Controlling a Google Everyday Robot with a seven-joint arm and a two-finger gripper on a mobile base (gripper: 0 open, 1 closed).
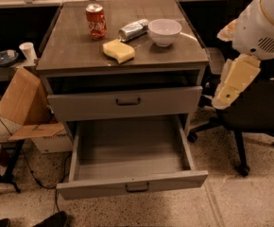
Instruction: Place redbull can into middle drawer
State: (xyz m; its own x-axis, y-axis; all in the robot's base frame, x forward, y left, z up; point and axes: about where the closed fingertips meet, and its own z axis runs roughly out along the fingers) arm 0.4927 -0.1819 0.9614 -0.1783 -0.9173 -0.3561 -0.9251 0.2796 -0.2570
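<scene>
The redbull can [133, 30], slim and silvery, lies on its side on the cabinet top [75, 46] between a red-orange soda can [96, 21] and a white bowl [164, 31]. Below, the middle drawer [94, 189] is pulled far out with nothing inside. My gripper shows: a white hand and cream fingers [235, 81] at the right edge, beside the cabinet at the height of the upper drawer. My gripper is open, and nothing of the arm touches the can.
A yellow sponge [118, 50] lies in front of the cans. The upper drawer [127, 101] stands slightly out. A black office chair [255, 112] is right of the cabinet, behind my arm. A cardboard box [21, 98] and cables lie on the floor at left.
</scene>
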